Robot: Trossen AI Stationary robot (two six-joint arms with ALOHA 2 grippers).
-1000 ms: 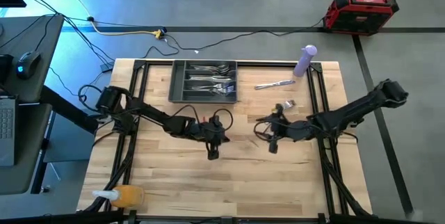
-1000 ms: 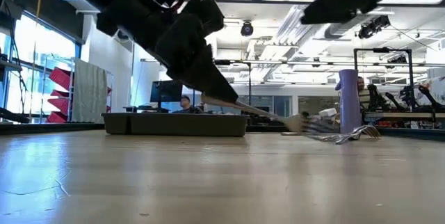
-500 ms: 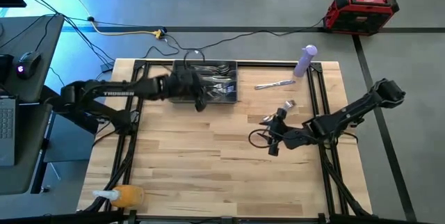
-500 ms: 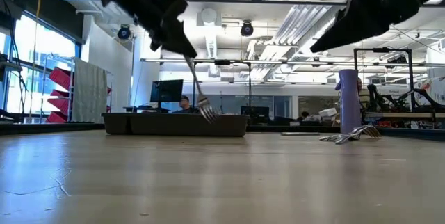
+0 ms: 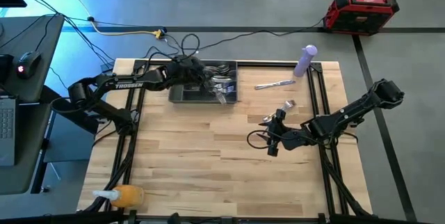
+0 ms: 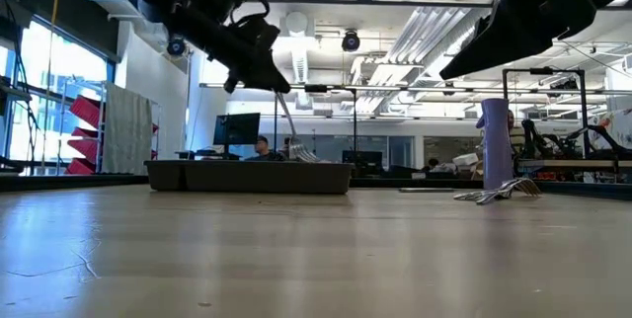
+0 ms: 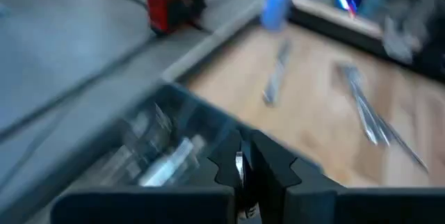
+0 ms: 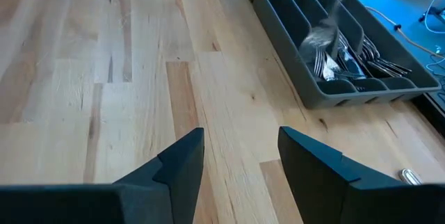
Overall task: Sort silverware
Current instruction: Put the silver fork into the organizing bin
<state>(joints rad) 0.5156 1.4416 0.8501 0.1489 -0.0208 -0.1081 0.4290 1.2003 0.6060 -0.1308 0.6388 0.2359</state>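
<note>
My left gripper (image 5: 206, 83) is over the dark grey compartmented tray (image 5: 179, 93) at the table's far side, shut on a silver fork (image 6: 292, 128). The fork slants down from the fingers with its tines (image 6: 304, 155) about level with the tray's rim (image 6: 247, 166). Several pieces of silverware (image 8: 341, 60) lie in the tray's compartments. A knife (image 5: 275, 83) and loose forks (image 5: 286, 105) lie on the wood to the right of the tray. My right gripper (image 8: 240, 154) hovers open above bare wood right of the table's middle (image 5: 272, 142). My left gripper pinches the fork's handle (image 7: 240, 163) between its two shut fingers, near the handle's free end. The fingers slant down toward the table's far right. The fork hangs below them, lifted clear of the table, tines lowest; whether they touch the silverware in the tray I cannot tell.
A purple bottle (image 5: 306, 60) stands at the far right corner. An orange object (image 5: 127, 196) lies at the near left corner. Dark frame rails (image 5: 321, 99) run along both sides of the table. Bare wood (image 5: 208, 161) spans the middle and near part.
My left gripper, still shut on the fork, has risen from the table's middle and swung toward the far edge, ending over the tray. The fork, earlier slanted low over the wood, now hangs at the tray's rim. My right gripper has sunk slightly.
</note>
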